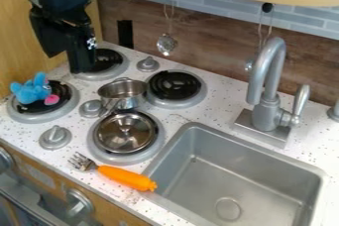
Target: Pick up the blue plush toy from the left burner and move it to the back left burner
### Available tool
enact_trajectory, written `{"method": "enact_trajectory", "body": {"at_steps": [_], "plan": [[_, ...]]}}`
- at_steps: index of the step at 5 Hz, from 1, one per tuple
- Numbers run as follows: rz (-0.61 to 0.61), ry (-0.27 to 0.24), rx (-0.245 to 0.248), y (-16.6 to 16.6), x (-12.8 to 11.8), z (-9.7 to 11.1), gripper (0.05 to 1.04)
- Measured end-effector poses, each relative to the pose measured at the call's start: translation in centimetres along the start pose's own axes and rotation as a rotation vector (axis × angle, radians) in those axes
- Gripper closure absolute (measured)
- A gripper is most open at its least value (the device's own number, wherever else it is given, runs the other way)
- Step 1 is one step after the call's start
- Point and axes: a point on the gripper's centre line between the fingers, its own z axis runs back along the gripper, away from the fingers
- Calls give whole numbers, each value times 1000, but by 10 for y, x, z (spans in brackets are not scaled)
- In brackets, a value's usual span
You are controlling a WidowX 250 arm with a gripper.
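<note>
One blue plush toy [30, 90] lies front-left of the gripper [75, 60], a small pot [122, 94] front-right; its opening I cannot tell.

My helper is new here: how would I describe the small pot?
Left of the sink, four burners sit on the counter. The small pot stands in their midst. Its metal walls and open top set it apart from the shallow lid in front.

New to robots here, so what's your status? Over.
Gripper by rear-left burner. Blue toy on front-left burner. Metal pot nearby, mid-stove.
</note>
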Motion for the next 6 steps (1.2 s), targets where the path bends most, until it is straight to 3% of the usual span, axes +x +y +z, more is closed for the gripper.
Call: {"method": "enact_trajectory", "body": {"at_steps": [1, 2, 3, 4, 6], "plan": [[-5, 27, -17, -1, 0, -8, 82], [46, 45, -75, 29, 20, -18, 82], [138, -36, -40, 67, 33, -11, 82], [206, -84, 10, 98, 41, -8, 82], [287, -164, 171, 149, 32, -19, 82]]}}
